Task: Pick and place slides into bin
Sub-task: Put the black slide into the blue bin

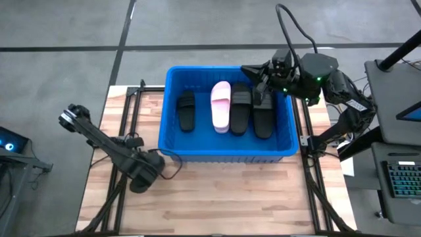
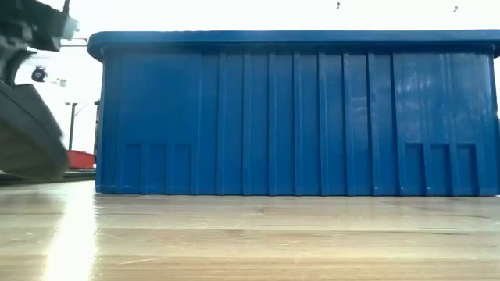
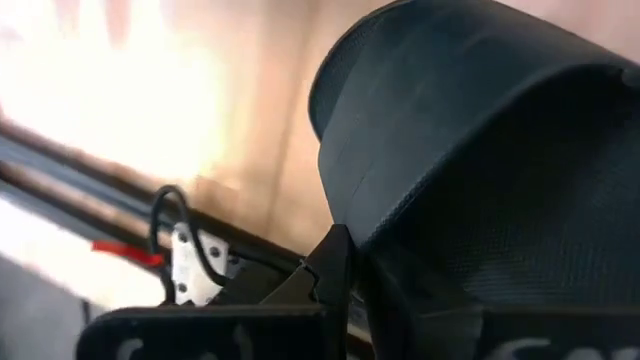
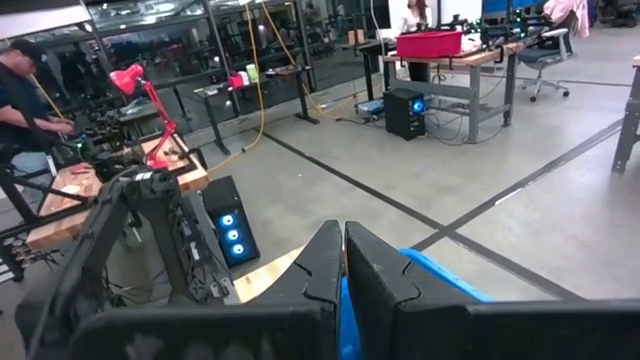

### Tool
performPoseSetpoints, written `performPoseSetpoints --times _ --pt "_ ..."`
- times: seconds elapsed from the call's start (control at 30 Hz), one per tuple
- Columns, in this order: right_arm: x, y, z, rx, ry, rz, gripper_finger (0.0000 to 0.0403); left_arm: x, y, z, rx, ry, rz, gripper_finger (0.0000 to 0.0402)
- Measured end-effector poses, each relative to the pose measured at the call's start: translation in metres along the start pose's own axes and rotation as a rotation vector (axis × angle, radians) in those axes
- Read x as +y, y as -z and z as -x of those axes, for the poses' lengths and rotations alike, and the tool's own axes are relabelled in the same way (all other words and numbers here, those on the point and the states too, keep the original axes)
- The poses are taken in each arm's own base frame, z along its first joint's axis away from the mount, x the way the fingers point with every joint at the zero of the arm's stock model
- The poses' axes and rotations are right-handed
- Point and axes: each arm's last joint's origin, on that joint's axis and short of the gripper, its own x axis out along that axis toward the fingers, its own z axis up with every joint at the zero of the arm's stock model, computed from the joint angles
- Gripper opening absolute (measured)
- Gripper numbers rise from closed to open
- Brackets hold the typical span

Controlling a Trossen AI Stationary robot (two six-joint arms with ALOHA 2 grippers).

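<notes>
The blue bin [image 1: 172, 141] stands at the table's middle and fills the low view [image 2: 297, 117]. In it lie a black slide [image 1: 187, 110], a pink slide [image 1: 221, 106] and two more black slides [image 1: 240, 108] [image 1: 264, 115], side by side on the bin's floor. My left gripper [image 1: 146, 172] is low over the table, near the bin's near left corner, shut on another black slide [image 3: 480, 150]. That slide shows as a dark shape in the low view [image 2: 31, 133]. My right gripper [image 4: 343, 262] is shut and empty above the bin's far right corner [image 1: 253, 71]. My left gripper holds the black slide at the edge of its wide strap [image 3: 365, 235]. One finger [image 3: 335, 270] lies against the strap's outer edge; the slide itself hides the other finger. I cannot tell whether the slide is clear of the table.
The wooden table top [image 1: 230, 197] lies bare in front of the bin. Black frame rails [image 1: 125, 125] run along the table's left and right sides. A person [image 4: 20, 90] works at a bench in the room beyond. A keyboard [image 1: 402, 181] lies off the table's right.
</notes>
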Motion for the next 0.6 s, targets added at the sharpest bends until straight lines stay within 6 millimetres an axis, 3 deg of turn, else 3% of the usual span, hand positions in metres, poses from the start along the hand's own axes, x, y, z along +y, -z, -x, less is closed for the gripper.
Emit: performPoseSetpoints --times 0.33,0.6 --pt "0.0 0.0 0.0 0.001 0.001 0.001 0.0009 0.023 0.014 0.04 -0.053 0.293 -0.255 0.0" --pt "0.0 0.0 0.0 0.001 0.001 0.001 0.0009 0.039 0.02 0.068 -0.285 0.493 -0.396 0.0"
